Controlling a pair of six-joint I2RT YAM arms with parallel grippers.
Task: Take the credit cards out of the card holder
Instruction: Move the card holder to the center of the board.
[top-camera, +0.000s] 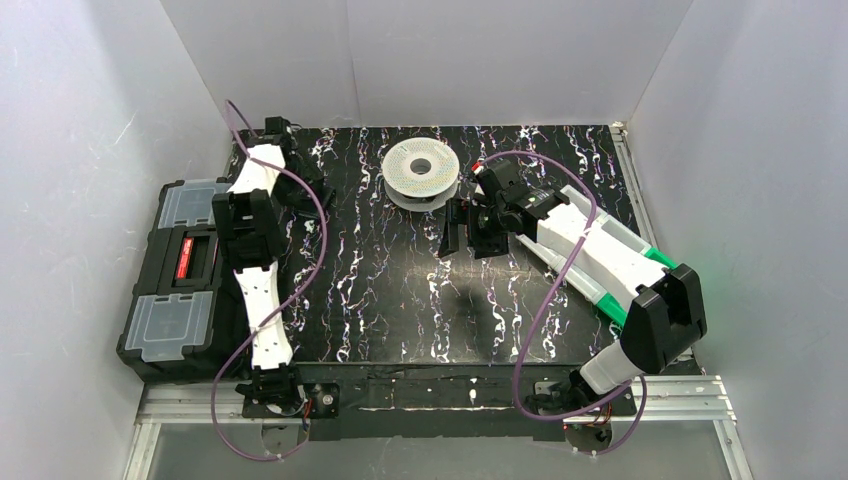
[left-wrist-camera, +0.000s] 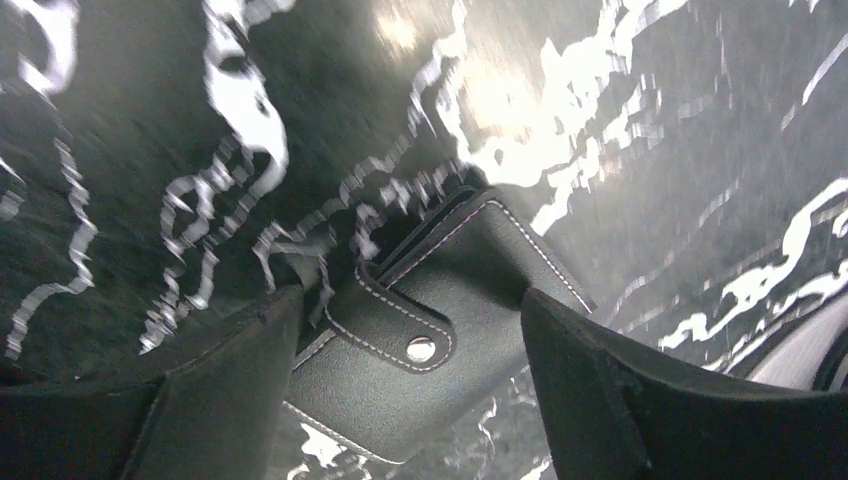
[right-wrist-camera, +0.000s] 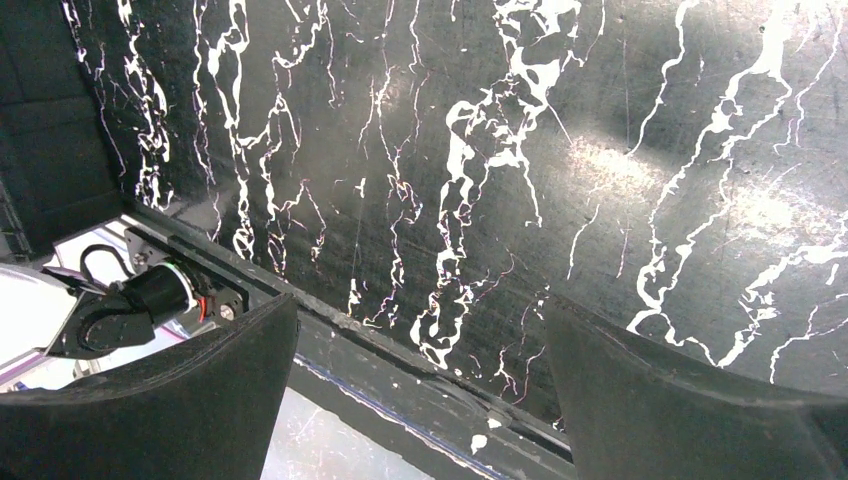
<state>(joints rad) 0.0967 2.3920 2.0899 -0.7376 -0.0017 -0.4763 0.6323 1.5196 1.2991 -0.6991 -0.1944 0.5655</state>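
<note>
- card holder (left-wrist-camera: 440, 330): black with pale stitching, flat on the black marbled table (left-wrist-camera: 650, 150), folded shut, tab pressed down by a silver snap (left-wrist-camera: 421, 349).
- credit cards: not to be seen, the inside hidden behind the closed flap.
- left gripper (left-wrist-camera: 410, 300): fingers well apart, low over the table, with the card holder in the gap between them.
- One finger (left-wrist-camera: 200, 390) overlapping the holder's edge in the wrist view, the other (left-wrist-camera: 650, 400) just beside its far corner. Impossible to tell whether either one touches it. Not clamped on it.
- From the top view: left arm (top-camera: 262, 175) reaching to the far-left part of the table, which places the card holder there. Holder itself not distinguishable under the wrist from above.
- right gripper (top-camera: 470, 238): fingers spread, nothing between them, held over the middle of the table, near the white spool (top-camera: 422, 170) on its near side.
- Through the right wrist camera: only marbled surface and the table's near edge showing between the two dark fingers (right-wrist-camera: 180, 400).
- Black toolbox (top-camera: 175, 280): with clear-lidded compartments, on the table along its left edge, beside the left arm.
</note>
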